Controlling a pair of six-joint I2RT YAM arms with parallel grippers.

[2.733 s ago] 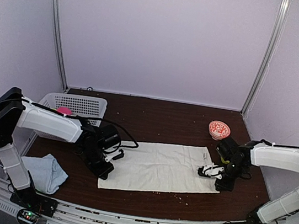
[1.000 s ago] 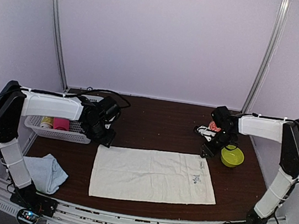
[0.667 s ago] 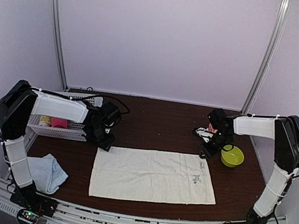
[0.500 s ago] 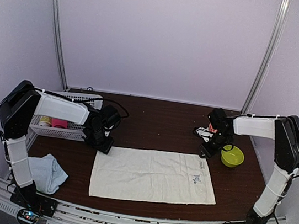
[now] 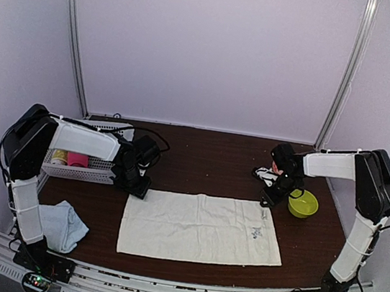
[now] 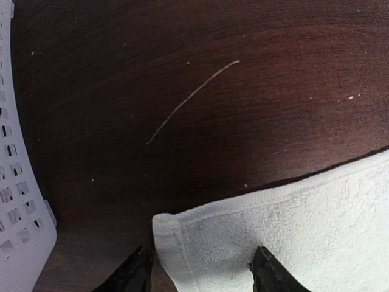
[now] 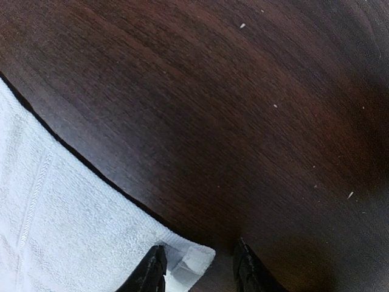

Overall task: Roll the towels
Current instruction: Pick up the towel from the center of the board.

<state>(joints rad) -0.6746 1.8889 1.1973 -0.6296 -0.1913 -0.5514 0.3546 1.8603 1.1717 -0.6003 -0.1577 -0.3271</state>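
- The left gripper [image 6: 200,277] stands with its jaws apart, straddling the far-left corner of the cream-white towel [image 6: 292,237]. Nothing is pinched.
- Its wrist camera shows what the overhead view hides. The hemmed corner lies between the two dark fingertips, one tip over bare wood just off the cloth, the other over the towel.
- The right gripper [image 7: 199,275] is likewise unclenched at the towel's far-right corner. Its wrist view shows the corner tip folded over on itself, close against one fingertip, with a strip of bare wood before the other.
- Whether any fingertip presses on the cloth cannot be told.
- Only the top view shows the whole towel, spread flat on the dark table [image 5: 208,155] with its long side running left to right between the arms.
- That view alone shows the pale blue towel [image 5: 62,223], crumpled at the near-left edge, well apart from both grippers.
- A white basket [image 5: 90,170] just beside the left gripper holds a yellow cylinder [image 5: 59,158] and a pink cylinder [image 5: 78,160]. The left wrist view catches only its perforated wall.
- A yellow-green bowl [image 5: 303,204] sits near the right gripper.
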